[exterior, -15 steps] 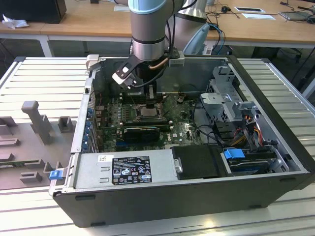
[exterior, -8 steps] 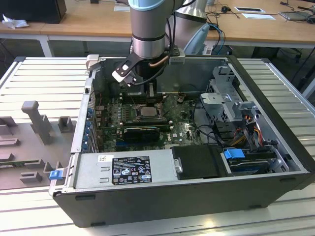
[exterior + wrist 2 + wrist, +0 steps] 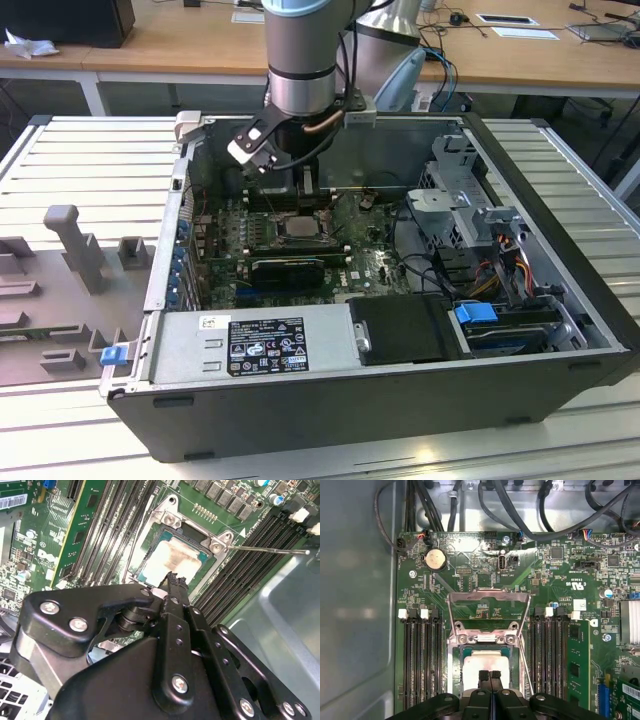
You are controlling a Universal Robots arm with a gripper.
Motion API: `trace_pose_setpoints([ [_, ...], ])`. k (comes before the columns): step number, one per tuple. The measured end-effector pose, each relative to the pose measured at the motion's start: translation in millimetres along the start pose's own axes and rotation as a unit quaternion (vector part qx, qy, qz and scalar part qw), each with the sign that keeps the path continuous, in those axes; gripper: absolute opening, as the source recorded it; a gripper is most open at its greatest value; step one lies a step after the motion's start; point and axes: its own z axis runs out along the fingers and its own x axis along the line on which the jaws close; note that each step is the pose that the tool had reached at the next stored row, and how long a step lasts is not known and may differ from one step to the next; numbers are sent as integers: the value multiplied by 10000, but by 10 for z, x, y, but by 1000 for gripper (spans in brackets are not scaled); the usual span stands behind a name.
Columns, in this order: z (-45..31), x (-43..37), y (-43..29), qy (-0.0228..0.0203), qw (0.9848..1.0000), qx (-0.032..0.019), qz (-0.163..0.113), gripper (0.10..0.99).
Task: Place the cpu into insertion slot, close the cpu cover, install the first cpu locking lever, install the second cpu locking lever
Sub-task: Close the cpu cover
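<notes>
The cpu (image 3: 481, 661) is a pale silver square lying flat in the insertion slot (image 3: 480, 638), whose metal rim frames it; it also shows as cpu (image 3: 176, 556) and cpu (image 3: 298, 230). The cpu cover (image 3: 488, 595), a thin metal frame with a window, stands tilted up and open beyond the chip. A thin wire lever (image 3: 270, 550) sticks out free beside the socket, seen also as lever (image 3: 525, 657). My gripper (image 3: 490, 674) is shut with nothing between its fingers. Its tips hover right over the chip's near edge in both wrist views, gripper (image 3: 175, 577); I cannot tell whether they touch it.
Long black memory slots (image 3: 420, 655) flank the socket on both sides. Black cables (image 3: 520, 515) cross the case's back wall. The open tower case (image 3: 560, 200) holds a power supply (image 3: 250, 345) and a drive cage (image 3: 470, 215). Grey fixtures (image 3: 75, 245) stand on the table at the exterior view's left.
</notes>
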Motion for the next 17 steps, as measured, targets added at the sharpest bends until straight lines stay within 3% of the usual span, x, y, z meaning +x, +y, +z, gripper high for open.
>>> trace_pose_setpoints([
  [6,-23,6,1,-9,10000,0,-1,106],
  [10,-44,17,3,-46,10000,1,-3,106],
  [17,-131,36,8,-67,10000,0,-5,106],
])
